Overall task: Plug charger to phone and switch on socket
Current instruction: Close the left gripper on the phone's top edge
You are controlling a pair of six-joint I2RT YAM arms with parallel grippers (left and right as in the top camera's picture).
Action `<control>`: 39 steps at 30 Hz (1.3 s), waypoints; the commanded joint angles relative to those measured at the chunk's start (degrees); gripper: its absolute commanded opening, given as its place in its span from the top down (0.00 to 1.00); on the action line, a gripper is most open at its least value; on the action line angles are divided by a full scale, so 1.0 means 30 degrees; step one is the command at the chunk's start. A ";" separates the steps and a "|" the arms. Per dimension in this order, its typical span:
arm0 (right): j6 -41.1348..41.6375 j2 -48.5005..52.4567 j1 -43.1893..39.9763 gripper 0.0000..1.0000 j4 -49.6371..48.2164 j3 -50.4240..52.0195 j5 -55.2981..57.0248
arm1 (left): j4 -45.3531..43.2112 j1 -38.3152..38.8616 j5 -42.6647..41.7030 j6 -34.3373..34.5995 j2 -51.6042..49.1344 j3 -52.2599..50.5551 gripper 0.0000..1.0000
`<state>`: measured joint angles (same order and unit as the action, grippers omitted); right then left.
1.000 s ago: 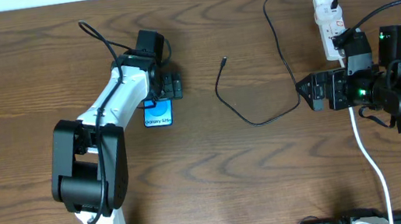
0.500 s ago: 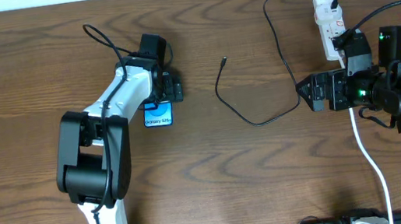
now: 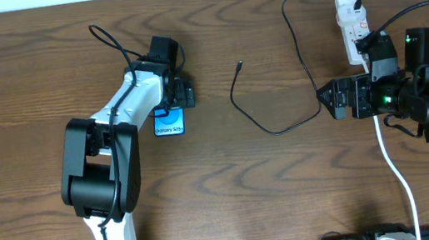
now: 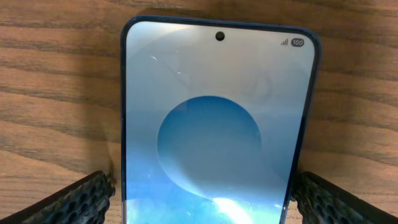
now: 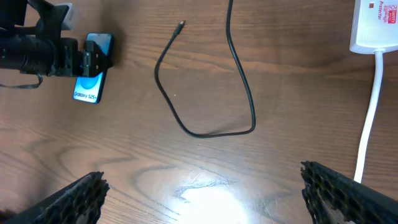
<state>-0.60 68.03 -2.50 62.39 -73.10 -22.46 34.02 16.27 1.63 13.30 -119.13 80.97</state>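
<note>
The phone point(image 3: 170, 124) lies flat on the wooden table, its screen lit blue with dark text; it also shows in the left wrist view point(image 4: 211, 93) and the right wrist view point(image 5: 88, 86). My left gripper point(image 3: 180, 93) point(image 4: 202, 190) straddles its far half, the right finger against the edge and a thin gap at the left finger. The charger point(image 3: 271, 131) point(image 5: 205, 133) is a thin black cable looped mid-table with its connector tip point(image 3: 239, 65) point(image 5: 181, 25) free, its plug in the socket point(image 3: 350, 27) point(image 5: 373, 25). My right gripper point(image 3: 331, 100) point(image 5: 199, 193) is open and empty above bare wood.
The socket's thick white cord point(image 3: 397, 174) point(image 5: 370, 112) runs down the right side towards the front edge, under my right arm. The black cable curves between the two arms.
A second ago my left arm's elbow swung a little to the right; it has held still since. The phone, cable and right arm have not moved.
</note>
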 commanded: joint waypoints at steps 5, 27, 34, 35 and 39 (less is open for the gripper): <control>0.0109 -0.0022 0.0117 0.01 0.0080 -0.0306 0.0015 | 0.0117 -0.0058 -0.0262 -0.0168 -0.0707 -0.0095 0.14; 0.0102 -0.0022 0.0117 0.01 0.0051 -0.0306 0.0087 | 0.0415 -0.0058 -0.0255 -0.0168 -0.0648 -0.0051 0.44; 0.0109 -0.0029 0.0117 0.01 0.0066 -0.0306 0.0321 | 0.0430 -0.0058 -0.0255 -0.0168 -0.0568 -0.0029 0.70; 0.0109 -0.0029 0.0117 0.01 0.0066 -0.0306 0.0328 | 0.0430 -0.0058 -0.0255 -0.0175 -0.0568 -0.0029 0.73; 0.0109 -0.0029 0.0117 0.01 0.0066 -0.0306 0.0364 | 0.0423 -0.0058 -0.0255 -0.0175 -0.0568 -0.0022 0.87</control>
<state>-0.60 68.03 -2.50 62.41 -73.10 -21.85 34.54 16.23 0.78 13.23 -119.17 81.03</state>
